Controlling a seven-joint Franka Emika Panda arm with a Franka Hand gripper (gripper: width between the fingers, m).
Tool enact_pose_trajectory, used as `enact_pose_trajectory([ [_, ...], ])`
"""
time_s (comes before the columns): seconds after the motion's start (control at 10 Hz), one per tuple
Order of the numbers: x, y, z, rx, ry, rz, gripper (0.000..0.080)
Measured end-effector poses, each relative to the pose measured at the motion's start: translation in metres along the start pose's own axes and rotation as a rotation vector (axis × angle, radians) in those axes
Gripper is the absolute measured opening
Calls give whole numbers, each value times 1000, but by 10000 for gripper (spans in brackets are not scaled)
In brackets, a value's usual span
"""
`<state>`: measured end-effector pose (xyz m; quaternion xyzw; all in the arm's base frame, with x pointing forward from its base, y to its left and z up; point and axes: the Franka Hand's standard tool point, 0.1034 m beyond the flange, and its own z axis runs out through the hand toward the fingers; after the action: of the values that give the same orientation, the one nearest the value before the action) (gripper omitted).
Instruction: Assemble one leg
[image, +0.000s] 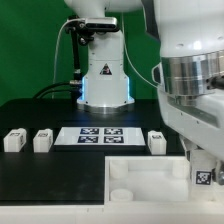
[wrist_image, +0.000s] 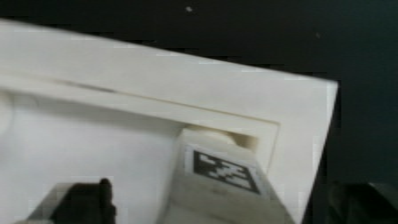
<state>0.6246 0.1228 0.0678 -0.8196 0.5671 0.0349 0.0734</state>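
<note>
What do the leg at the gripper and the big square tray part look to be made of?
Leg: seemingly hard white plastic, matte, with a black-and-white tag that looks printed.
Tray part: probably the same matte white plastic, given its even colour, crisp raised rim and lack of grain.
Neither can be confirmed from looks alone.

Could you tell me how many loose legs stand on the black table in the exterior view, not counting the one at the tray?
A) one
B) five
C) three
C: two legs stand to the exterior view's left of the marker board, and one to its right.
</note>
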Motion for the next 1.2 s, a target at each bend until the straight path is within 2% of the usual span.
enact_pose_trajectory([
  [0.3,2,1,1,-4,3,-320,648],
  [0.5,5,1,1,-40,41,-672,649],
  [0.6,6,0,-1,-49,54,-832,649],
  [0.8,6,-1,-1,-43,59,-914,649],
  [0.9,6,-1,-1,-41,58,-867,557],
  [1.0,6,-2,-1,-39,57,-841,557],
  [1.1,5,-2,-1,-34,57,-731,374],
  [1.2,6,0,0,-34,57,-634,295],
])
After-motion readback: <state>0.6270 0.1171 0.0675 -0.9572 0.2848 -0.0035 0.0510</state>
